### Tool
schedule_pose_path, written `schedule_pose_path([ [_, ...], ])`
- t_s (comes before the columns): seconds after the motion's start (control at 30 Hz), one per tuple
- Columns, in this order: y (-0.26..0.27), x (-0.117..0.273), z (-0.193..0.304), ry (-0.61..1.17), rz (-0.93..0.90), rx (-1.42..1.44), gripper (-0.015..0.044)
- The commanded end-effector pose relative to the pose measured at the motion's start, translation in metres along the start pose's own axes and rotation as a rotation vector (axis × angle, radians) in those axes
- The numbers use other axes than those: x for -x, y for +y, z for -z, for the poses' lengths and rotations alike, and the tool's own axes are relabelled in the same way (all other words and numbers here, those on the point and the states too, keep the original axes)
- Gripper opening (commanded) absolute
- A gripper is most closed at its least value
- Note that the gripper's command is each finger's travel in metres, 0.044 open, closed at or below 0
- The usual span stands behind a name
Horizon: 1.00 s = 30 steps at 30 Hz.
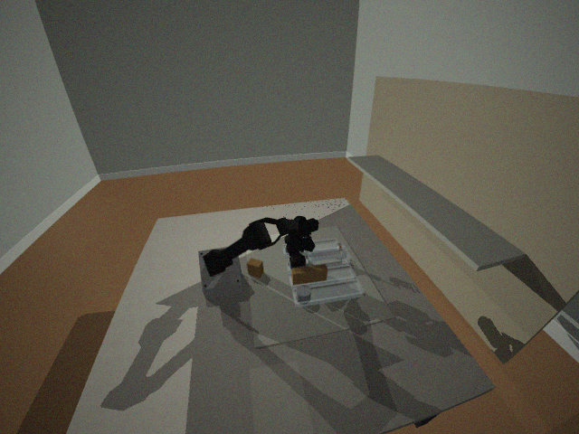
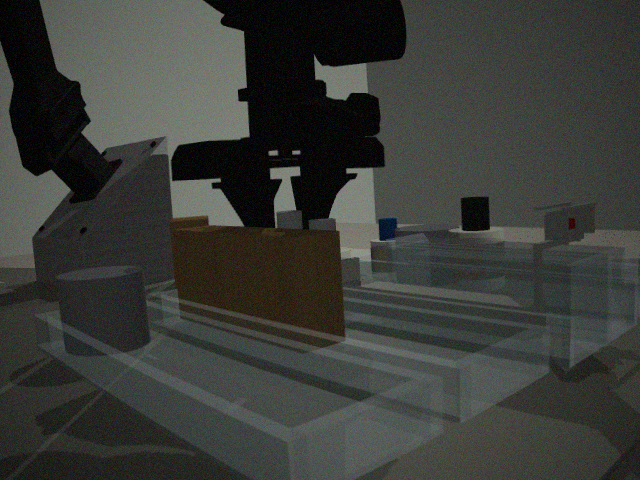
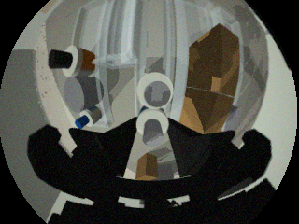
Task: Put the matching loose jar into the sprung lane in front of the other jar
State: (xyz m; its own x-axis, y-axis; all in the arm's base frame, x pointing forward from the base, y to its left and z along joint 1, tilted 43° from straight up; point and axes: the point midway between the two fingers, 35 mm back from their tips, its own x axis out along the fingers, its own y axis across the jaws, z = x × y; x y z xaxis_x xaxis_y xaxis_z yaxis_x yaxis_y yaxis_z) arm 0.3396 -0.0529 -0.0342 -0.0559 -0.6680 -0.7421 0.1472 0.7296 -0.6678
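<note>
My gripper [image 1: 297, 265] [image 2: 288, 221] [image 3: 151, 119] is shut on a jar with a white shoulder and grey lid [image 2: 289, 219] [image 3: 152, 132], held upright by all appearance. A matching jar [image 2: 322, 224] [image 3: 157, 94] stands in the lane just beyond it. In the wrist view their rims nearly meet; whether they touch, I cannot tell. The held lid shows a little higher than the other in the exterior view. The brown block hides my fingertips, the jar bodies and the lane floor there. Contact with the front stop and the pusher plate cannot be made out.
The clear lane rack [image 1: 329, 300] [image 2: 361, 439] has thin low walls. A tall brown block [image 1: 309, 274] [image 2: 258, 284] [image 3: 212, 65] and a grey cylinder [image 1: 304, 293] [image 2: 103, 312] stand in nearby lanes. Opposite are a black-lidded jar [image 2: 475, 213] [image 3: 61, 59] and a blue-lidded one [image 2: 387, 228] [image 3: 81, 121].
</note>
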Motion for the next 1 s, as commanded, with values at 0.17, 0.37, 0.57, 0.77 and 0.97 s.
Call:
schedule_pose_path([
  [0.17, -0.0027, -0.0043, -0.0035, -0.011, 0.007, -0.011, 0.0],
  [0.37, -0.0028, -0.0062, -0.0031, -0.011, 0.008, -0.011, 0.0],
  [0.57, -0.0028, -0.0063, -0.0026, -0.011, 0.008, -0.011, 0.0],
  [0.77, -0.0028, -0.0063, -0.0016, -0.011, 0.008, -0.011, 0.0],
  [0.97, -0.0027, -0.0063, -0.0006, -0.011, 0.008, -0.011, 0.0],
])
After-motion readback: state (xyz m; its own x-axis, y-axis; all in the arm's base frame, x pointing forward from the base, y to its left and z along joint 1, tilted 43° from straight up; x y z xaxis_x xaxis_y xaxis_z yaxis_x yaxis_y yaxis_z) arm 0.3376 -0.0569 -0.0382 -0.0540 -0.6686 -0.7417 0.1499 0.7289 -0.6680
